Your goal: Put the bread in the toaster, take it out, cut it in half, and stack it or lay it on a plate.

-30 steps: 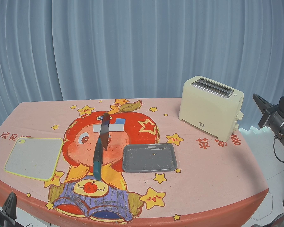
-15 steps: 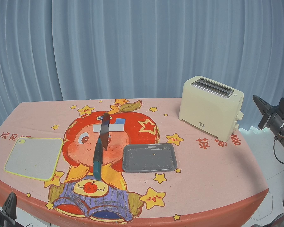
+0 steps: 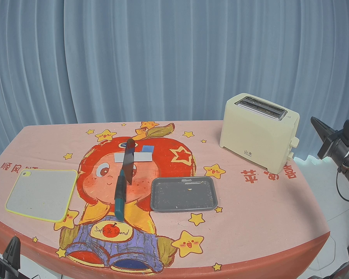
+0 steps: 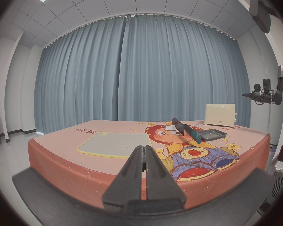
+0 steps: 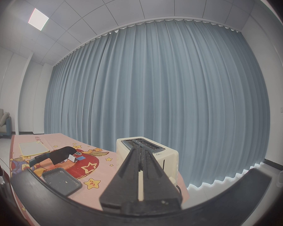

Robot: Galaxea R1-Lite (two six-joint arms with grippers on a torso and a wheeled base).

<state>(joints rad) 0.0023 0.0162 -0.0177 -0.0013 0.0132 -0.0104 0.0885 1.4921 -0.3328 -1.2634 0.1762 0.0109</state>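
Desk [image 3: 260, 217] under a pink cartoon-print cloth, set before a blue-grey curtain [image 3: 174, 51]. A cream two-slot toaster [image 3: 256, 138] stands at the far right corner with its slots facing up; whether bread sits inside them cannot be told. A grey rectangular tray [image 3: 170, 196] lies near the middle of the desk, with a few crumbs on its floor. Just to its left is a knife [image 3: 121, 185] with a teal handle and a dark blade. It lies tilted, its handle end on the cloth toward the robot and its blade raised across a white rest [image 3: 141, 157]. A white cutting board [image 3: 40, 194] with a yellow-green rim lies flat at the left, well apart from the knife. The left gripper [image 4: 143, 147] is low, off the near left edge of the desk, its jaws pressed together on nothing. The right gripper [image 5: 140, 149] hangs in the air beyond the right edge, near the toaster but apart from it, its jaws likewise clenched and empty.
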